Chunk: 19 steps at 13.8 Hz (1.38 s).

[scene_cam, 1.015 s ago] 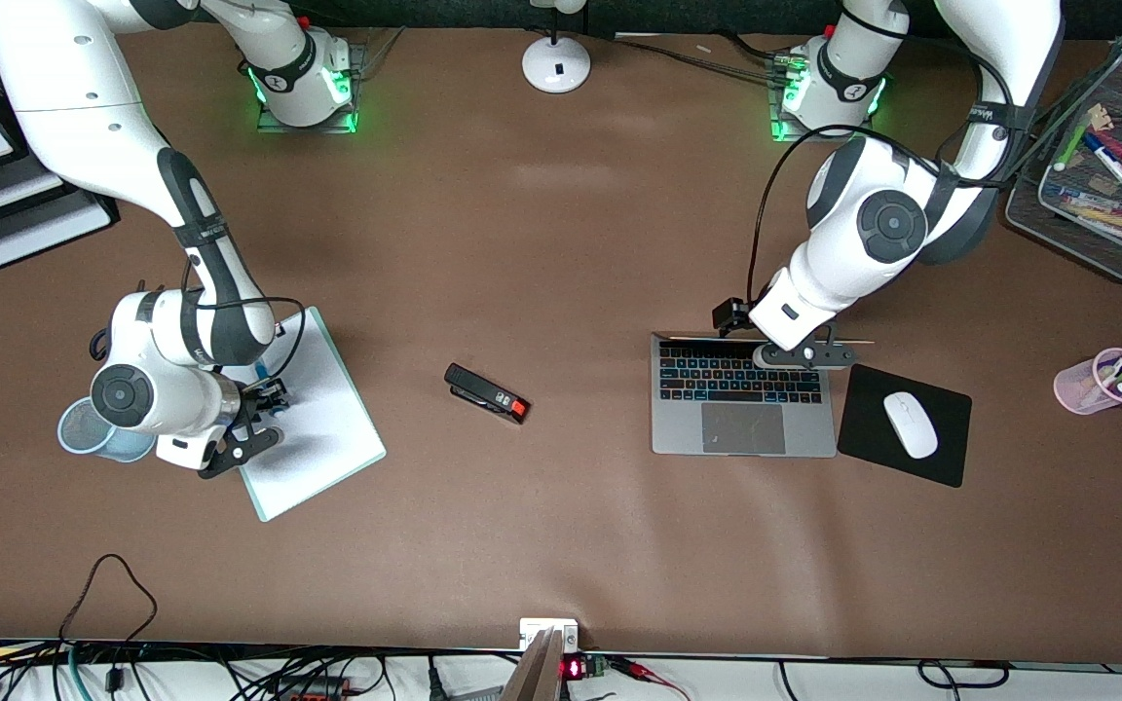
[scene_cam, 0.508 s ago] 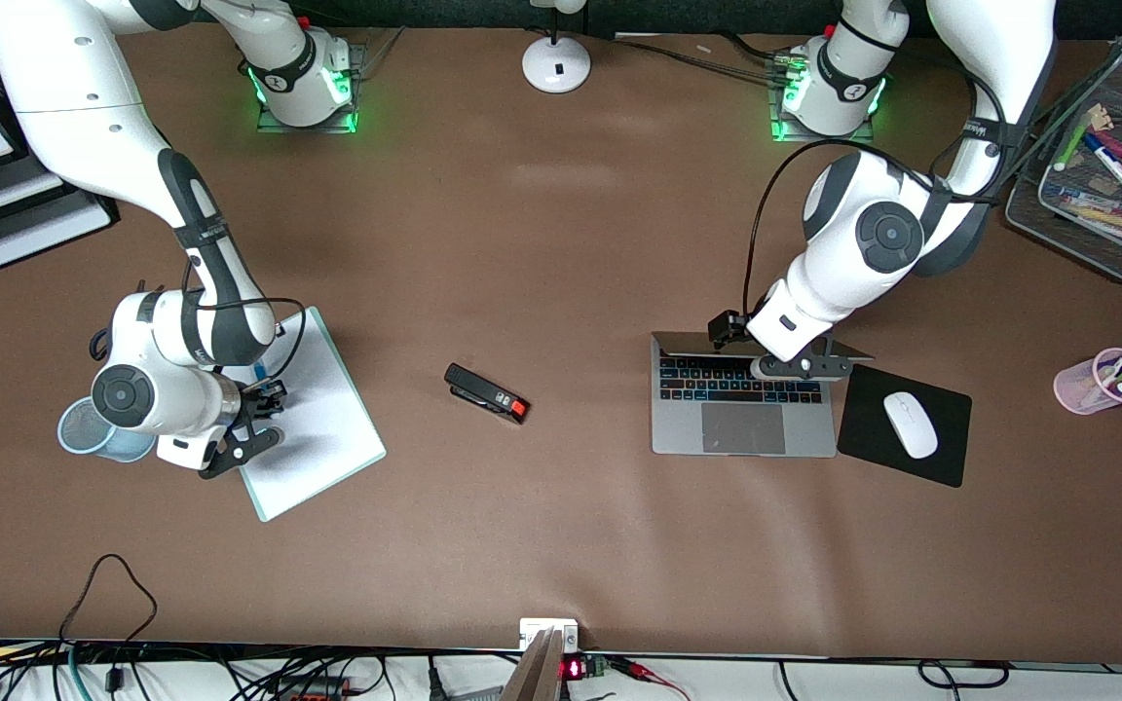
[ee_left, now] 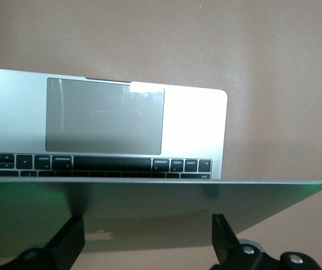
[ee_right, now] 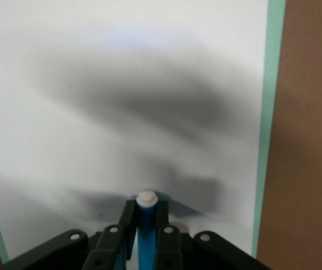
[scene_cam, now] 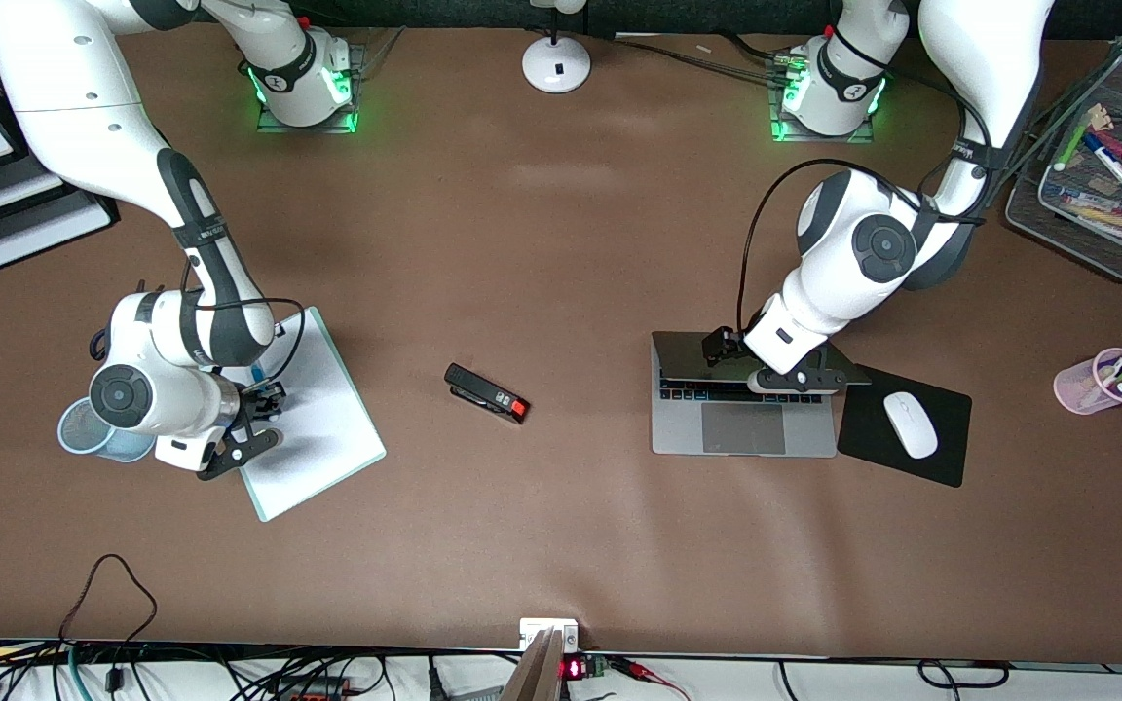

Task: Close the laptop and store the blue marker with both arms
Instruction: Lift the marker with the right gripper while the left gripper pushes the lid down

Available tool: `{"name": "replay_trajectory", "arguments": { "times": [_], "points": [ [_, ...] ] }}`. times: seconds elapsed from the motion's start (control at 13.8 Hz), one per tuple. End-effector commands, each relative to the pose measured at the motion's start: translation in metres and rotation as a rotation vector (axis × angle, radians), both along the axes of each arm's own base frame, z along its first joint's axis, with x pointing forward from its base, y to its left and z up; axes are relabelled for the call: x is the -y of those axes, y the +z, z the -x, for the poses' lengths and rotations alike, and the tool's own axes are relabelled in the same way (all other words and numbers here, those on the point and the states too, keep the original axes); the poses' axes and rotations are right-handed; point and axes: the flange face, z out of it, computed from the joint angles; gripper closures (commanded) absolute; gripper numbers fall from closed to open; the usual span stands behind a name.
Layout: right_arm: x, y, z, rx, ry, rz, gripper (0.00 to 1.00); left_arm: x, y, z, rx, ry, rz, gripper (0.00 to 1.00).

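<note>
The silver-grey laptop [scene_cam: 741, 433] lies toward the left arm's end of the table, its lid [scene_cam: 702, 356] tilted well down over the keyboard. My left gripper [scene_cam: 777, 378] is open, with its fingers [ee_left: 65, 243] spread against the back of the lid [ee_left: 150, 211], where the logo shows. In the left wrist view the trackpad [ee_left: 104, 115] and one row of keys show past the lid's edge. My right gripper [scene_cam: 264, 401] is shut on the blue marker [ee_right: 146, 225], white cap outward, over the white notepad [scene_cam: 313, 428]. The marker's blue also shows in the front view [scene_cam: 258, 374].
A black stapler [scene_cam: 486, 392] lies mid-table. A black mousepad [scene_cam: 946, 458] with a white mouse [scene_cam: 910, 424] sits beside the laptop. A pink pen cup [scene_cam: 1077, 385] and a wire tray [scene_cam: 1072, 229] stand past them. A blue mesh cup [scene_cam: 74, 428] stands by the right gripper.
The left gripper has moved toward the front camera with the lid, which has tipped down and now covers most of the keyboard. The right gripper has stayed over the notepad with the marker.
</note>
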Motion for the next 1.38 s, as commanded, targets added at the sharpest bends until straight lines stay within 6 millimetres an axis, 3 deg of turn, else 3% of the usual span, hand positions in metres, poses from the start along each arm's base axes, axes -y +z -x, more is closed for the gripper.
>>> {"name": "replay_trajectory", "arguments": {
  "times": [0.0, 0.22, 0.36, 0.94, 1.31],
  "points": [
    [0.005, 0.034, -0.021, 0.057, 0.02, 0.012, 0.86, 0.001, -0.012, -0.012, 0.023, -0.001, 0.004, 0.0],
    [0.018, 0.07, -0.026, 0.098, 0.016, 0.002, 0.86, 0.003, -0.021, -0.019, 0.022, 0.004, 0.015, 0.0],
    [0.02, 0.082, -0.025, 0.093, 0.01, 0.002, 0.87, 0.001, -0.033, -0.023, 0.04, 0.014, 0.025, 0.0],
    [0.006, 0.19, -0.021, 0.222, 0.037, -0.004, 0.91, -0.011, -0.064, -0.031, 0.054, -0.02, -0.033, 0.0],
    [0.011, 0.254, -0.015, 0.314, 0.288, -0.003, 0.9, -0.009, -0.084, -0.031, 0.058, -0.016, -0.02, 0.0]
  ]
}}
